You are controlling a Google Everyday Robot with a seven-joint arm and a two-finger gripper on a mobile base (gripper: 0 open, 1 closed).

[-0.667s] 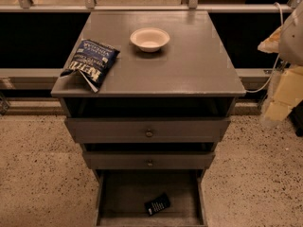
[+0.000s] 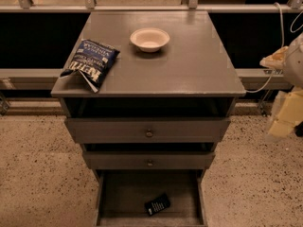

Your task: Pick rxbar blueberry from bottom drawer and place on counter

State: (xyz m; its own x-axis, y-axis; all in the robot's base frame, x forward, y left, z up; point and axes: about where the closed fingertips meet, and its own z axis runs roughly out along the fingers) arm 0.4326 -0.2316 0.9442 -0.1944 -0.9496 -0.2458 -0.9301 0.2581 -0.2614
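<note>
The rxbar blueberry (image 2: pixel 157 204) is a small dark wrapper lying flat near the front of the open bottom drawer (image 2: pixel 124 193), at the foot of the grey cabinet. The counter (image 2: pixel 189 65) is the cabinet's flat grey top. My gripper (image 2: pixel 284 119) shows as pale yellowish pieces at the right edge of the view. It hangs beside the cabinet a little higher than its top, well right of and above the bar, and holds nothing that I can see.
A blue-and-white chip bag (image 2: pixel 90 63) lies on the counter's left edge and a white bowl (image 2: pixel 149 39) sits at its back middle. Two shallower drawers with knobs (image 2: pixel 149 133) stick out slightly above the bottom drawer. A speckled floor (image 2: pixel 38 174) surrounds the cabinet, and a rail (image 2: pixel 28 74) runs behind it.
My gripper has dropped a little at the right edge. The bar, drawers, bag and bowl have not moved.
</note>
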